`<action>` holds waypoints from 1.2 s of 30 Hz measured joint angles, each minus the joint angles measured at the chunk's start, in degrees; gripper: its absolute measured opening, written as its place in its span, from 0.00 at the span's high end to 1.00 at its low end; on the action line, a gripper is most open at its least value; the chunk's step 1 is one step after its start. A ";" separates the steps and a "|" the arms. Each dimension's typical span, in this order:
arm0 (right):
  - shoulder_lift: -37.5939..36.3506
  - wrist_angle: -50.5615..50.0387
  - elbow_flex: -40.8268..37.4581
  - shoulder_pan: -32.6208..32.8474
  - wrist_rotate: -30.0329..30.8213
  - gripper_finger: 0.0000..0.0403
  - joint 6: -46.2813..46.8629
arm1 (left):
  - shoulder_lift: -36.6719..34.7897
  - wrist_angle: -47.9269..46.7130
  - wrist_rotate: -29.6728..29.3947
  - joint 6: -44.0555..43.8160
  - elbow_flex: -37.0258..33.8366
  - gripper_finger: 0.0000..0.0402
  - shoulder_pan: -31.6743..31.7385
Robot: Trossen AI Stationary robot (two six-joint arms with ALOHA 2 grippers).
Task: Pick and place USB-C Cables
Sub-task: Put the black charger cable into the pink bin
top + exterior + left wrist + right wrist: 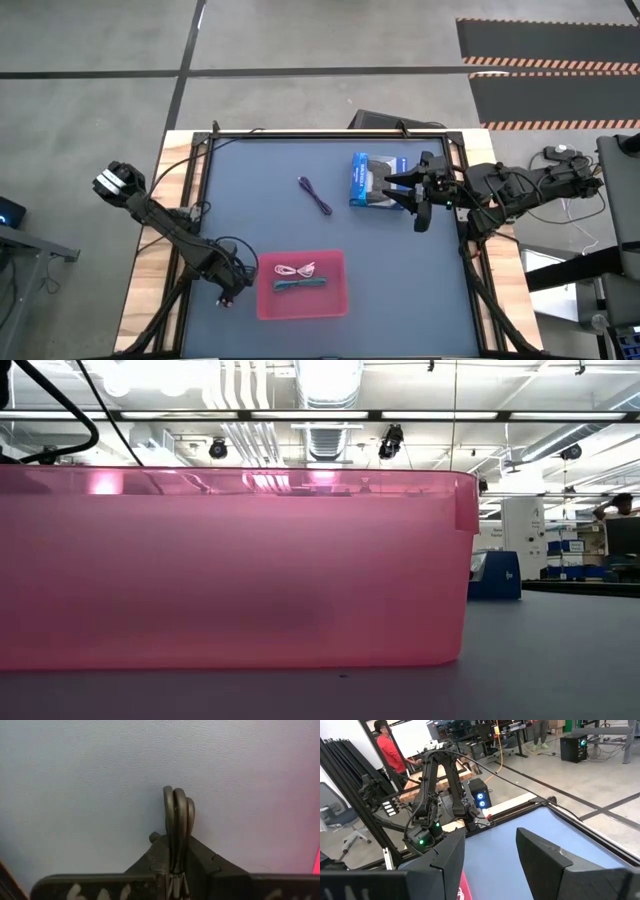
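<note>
USB-C cables are partly sorted: going from the counter's left side, the left claw (232,293) sits low near the front edge, just beside the left wall of the pink tray (335,306), its fingers (176,827) closed on a bundled black cable. Inside the tray lie the white cable (294,269) and the teal cable (301,285), so two of the cords look placed. Toward the middle of the counter, nearer the back edge, the purple cable (316,195) lies loose on the mat, well apart from the tray, and is not yet collected. A black cable can be made out in the left claw's fingers. Farther right, the blue-and-black box (371,181) rests near the back right, and the right claw (412,195) hangs at its right end, fingers part open and empty. By my reading the job is about half done, with the black cord the clear next candidate. Only the high view shows the purple and teal cables; the low view is filled by the tray's pink wall, hiding its contents. The left wrist view alone confirms the fingers shut on the black cable over bare mat, and the right wrist view shows the gap between its own fingers plus a person in red (390,747) in the room beyond.
</note>
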 joint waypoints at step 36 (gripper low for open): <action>0.07 0.05 0.00 0.00 0.00 0.58 1.06 | -13.19 -9.43 -21.31 25.18 20.00 0.97 0.44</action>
